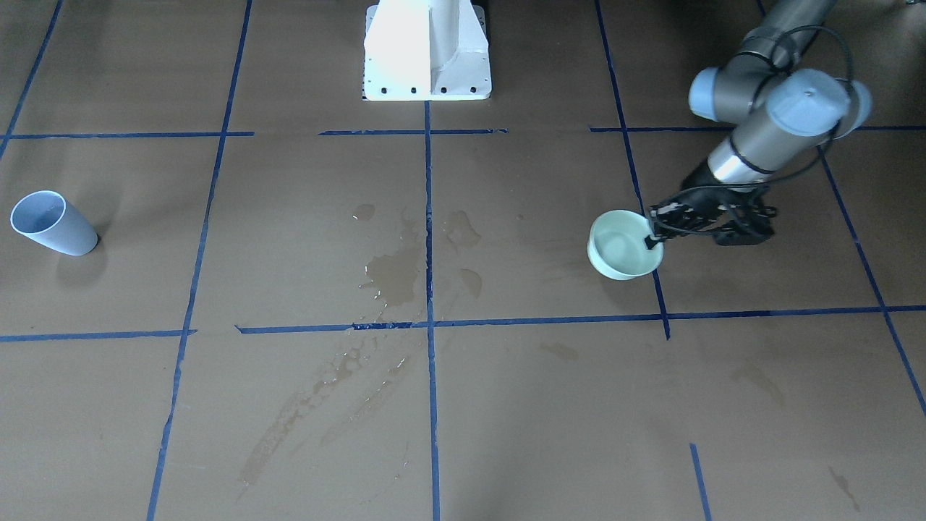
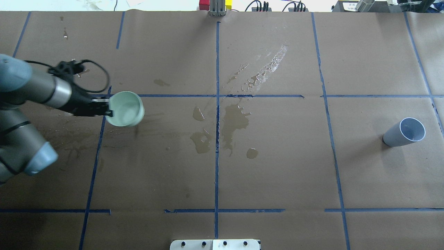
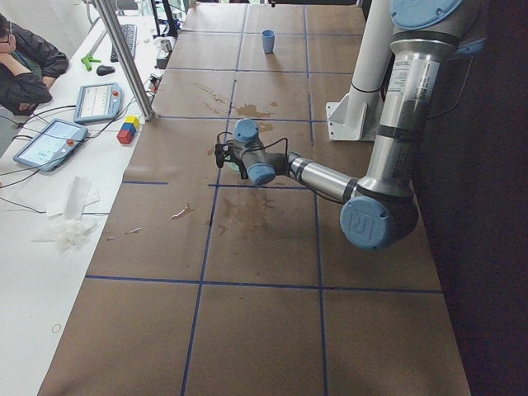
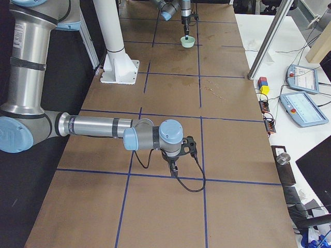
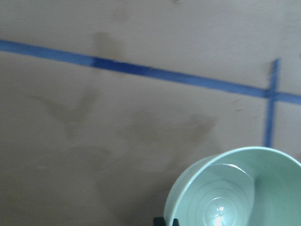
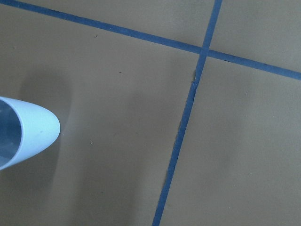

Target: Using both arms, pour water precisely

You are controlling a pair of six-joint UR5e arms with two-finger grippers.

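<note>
On the table (image 2: 277, 173), at nine o'clock in the overhead view, the left arm (image 2: 38, 90) reaches in low. The left gripper (image 2: 105, 108) is pinched closed on the rim of a mint-green bowl (image 2: 126, 108). The bowl hangs clear above the board. A faint glint at its bottom looks like the water (image 5: 217, 215), a shallow pool. Around the centre lie dark wet stains (image 2: 236, 118). At three o'clock stands a blue-grey cup (image 2: 406, 132), well apart from the bowl.

The right arm (image 4: 103, 126) shows only from the side, with the right gripper (image 4: 173, 164) pointing down well above the board. It stands wide open.

The bowl looks stiff, smooth and light. Held by one edge, it will probably want to swing, and the water to slosh. The tapered cup seems best taken around its wall.

Count: two arms, two grippers, one bowl, one cup.
</note>
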